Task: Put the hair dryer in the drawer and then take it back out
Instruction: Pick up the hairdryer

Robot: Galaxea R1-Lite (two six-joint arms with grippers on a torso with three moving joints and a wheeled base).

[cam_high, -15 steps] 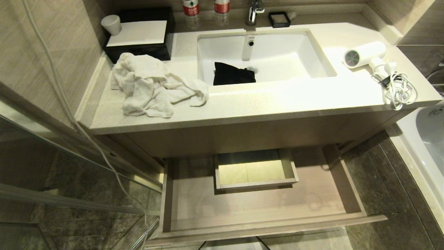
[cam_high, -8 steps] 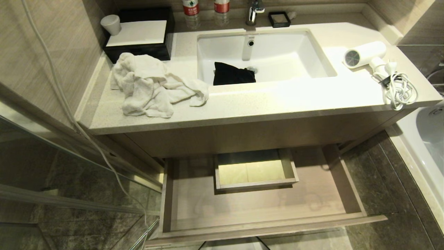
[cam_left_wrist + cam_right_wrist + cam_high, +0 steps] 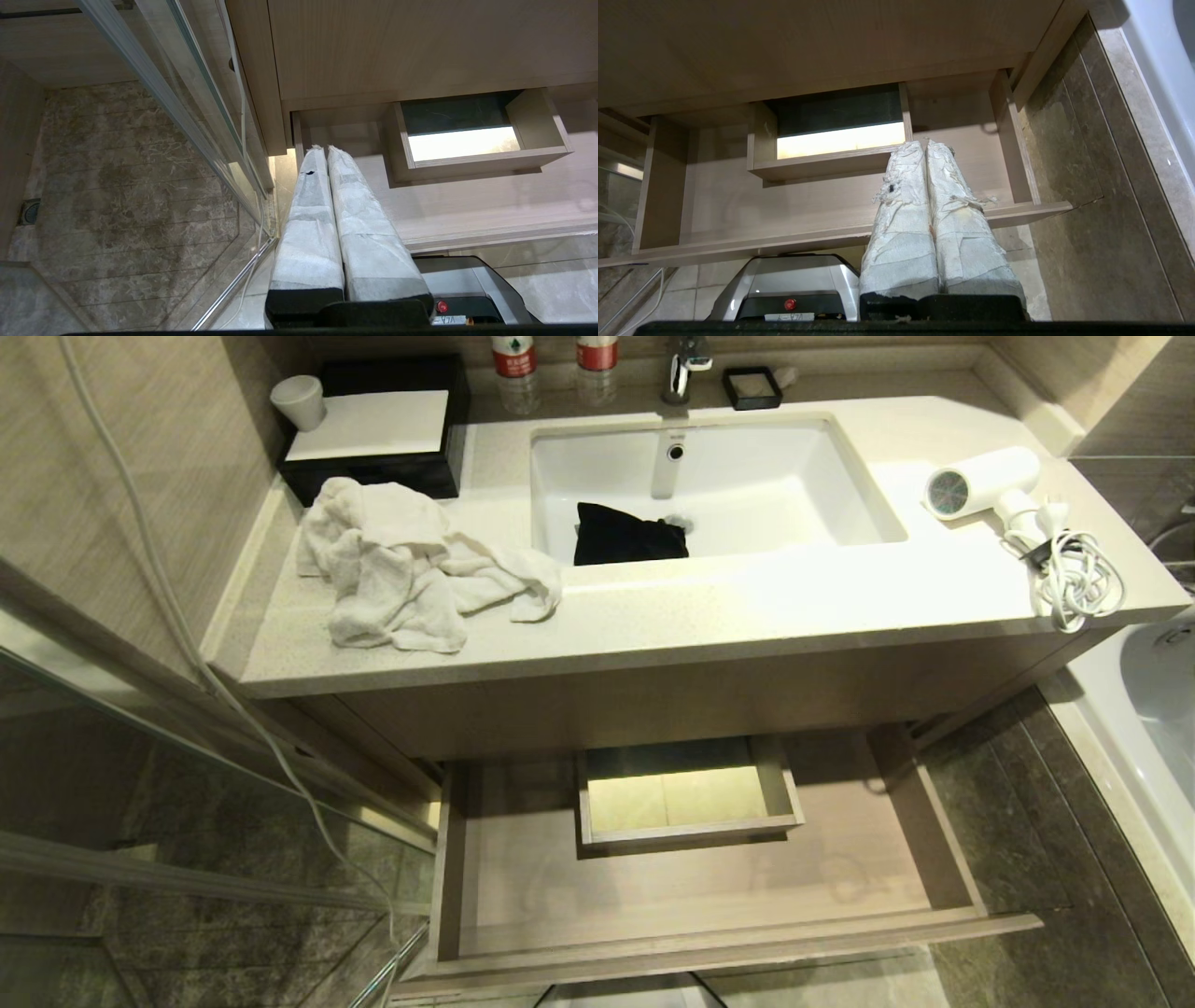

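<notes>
White hair dryer lies right of the sink; drawer below stands open; left gripper and right gripper both pressed together.

Hardly any writing can be read. A small white label is seen at the lower left of the right wrist view, on the dark front of the robot's base below a red button; its handwritten marks cannot be made out with certainty. The same label is seen at the lower right of the left wrist view, equally unclear. Red labels on two bottles at the top of the head view carry marks too small to be read.
</notes>
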